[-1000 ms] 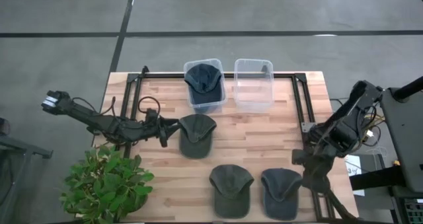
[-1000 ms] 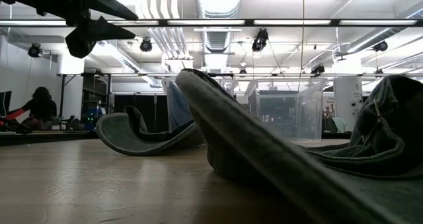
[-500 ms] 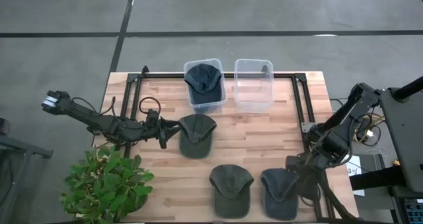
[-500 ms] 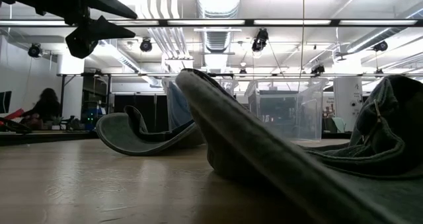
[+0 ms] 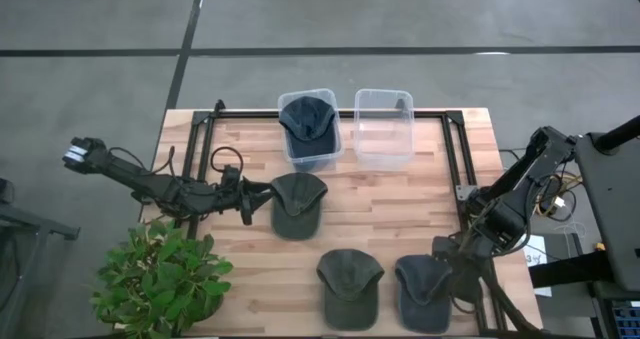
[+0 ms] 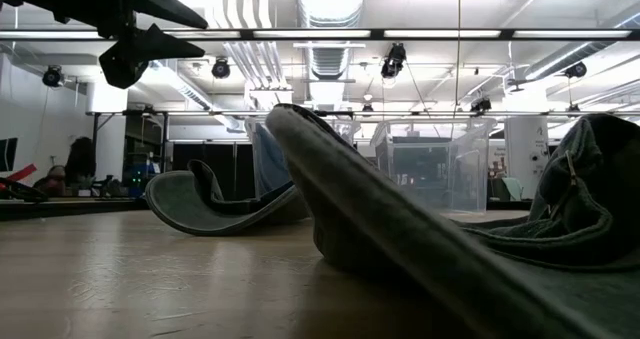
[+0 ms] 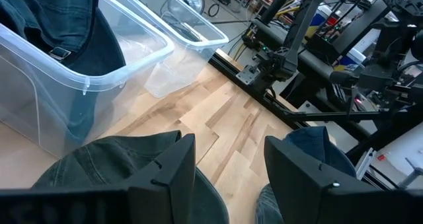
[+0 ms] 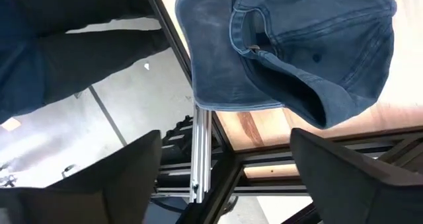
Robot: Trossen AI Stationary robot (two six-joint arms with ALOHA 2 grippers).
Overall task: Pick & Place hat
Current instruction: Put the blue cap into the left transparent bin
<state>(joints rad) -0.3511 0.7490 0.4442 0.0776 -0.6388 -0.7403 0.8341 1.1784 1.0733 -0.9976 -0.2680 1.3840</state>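
Nearest cap (image 6: 420,269) (low view) blurred, cut off by the bottom edge

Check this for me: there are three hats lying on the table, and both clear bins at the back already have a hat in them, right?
Not quite. Three hats do lie on the table, but only the left bin has a hat, a dark blue hat. The right bin is empty. The high view shows it.

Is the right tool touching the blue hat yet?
Apart. The right wrist view shows the blue hat lying beyond the open right tool, clear of both fingers.
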